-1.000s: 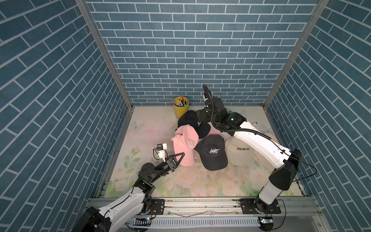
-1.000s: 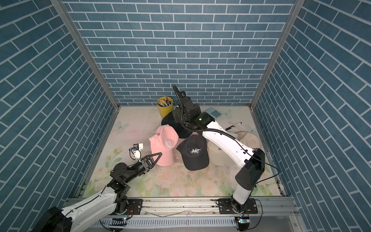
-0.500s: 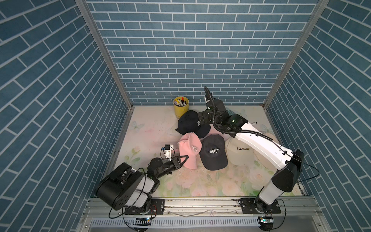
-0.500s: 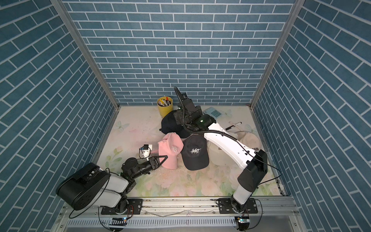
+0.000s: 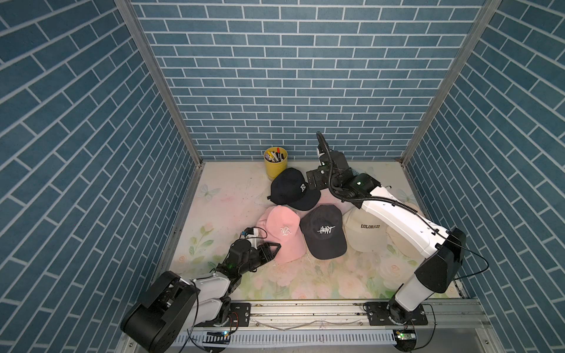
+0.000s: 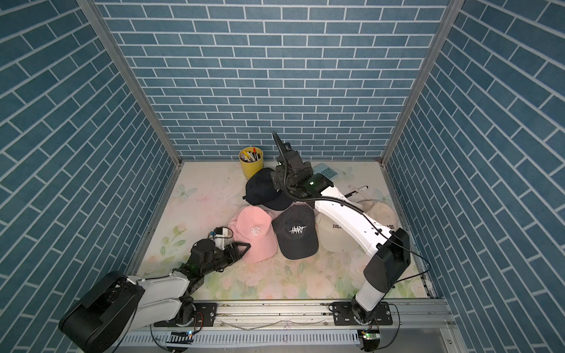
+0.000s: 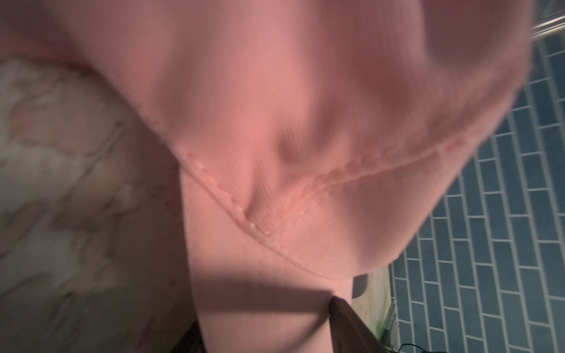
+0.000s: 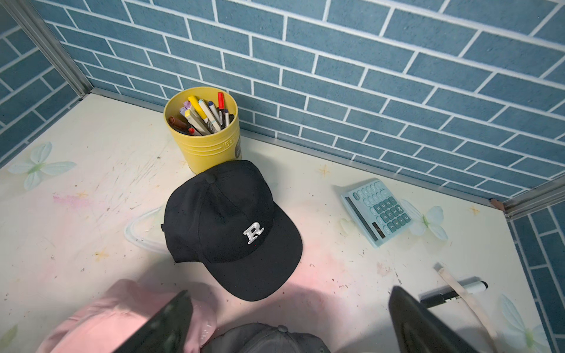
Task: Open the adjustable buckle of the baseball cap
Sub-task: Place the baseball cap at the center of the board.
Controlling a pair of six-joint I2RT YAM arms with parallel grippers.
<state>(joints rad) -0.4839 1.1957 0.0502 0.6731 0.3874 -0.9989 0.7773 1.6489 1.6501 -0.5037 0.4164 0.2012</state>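
A pink baseball cap (image 5: 282,232) with a white letter lies crown up on the left of a cluster of caps; its buckle is hidden. My left gripper (image 5: 272,248) sits low at the cap's near left edge, also in the other top view (image 6: 241,248). In the left wrist view the blurred pink cap (image 7: 275,122) fills the frame, and a strip of its fabric runs between the spread fingers (image 7: 345,324). The left gripper (image 7: 263,333) looks open. My right gripper (image 8: 290,318) hangs open over the far caps, holding nothing.
A black cap with an R (image 5: 292,189), a black HEART cap (image 5: 324,232) and a cream COLORADO cap (image 5: 367,232) crowd the pink one. A yellow pen cup (image 5: 275,159) stands at the back wall. A calculator (image 8: 376,211) and a marker (image 8: 452,292) lie at the back right.
My left arm has lowered its gripper beside the pink cap. Its jaws were shut and now stand apart. The right arm has barely moved.
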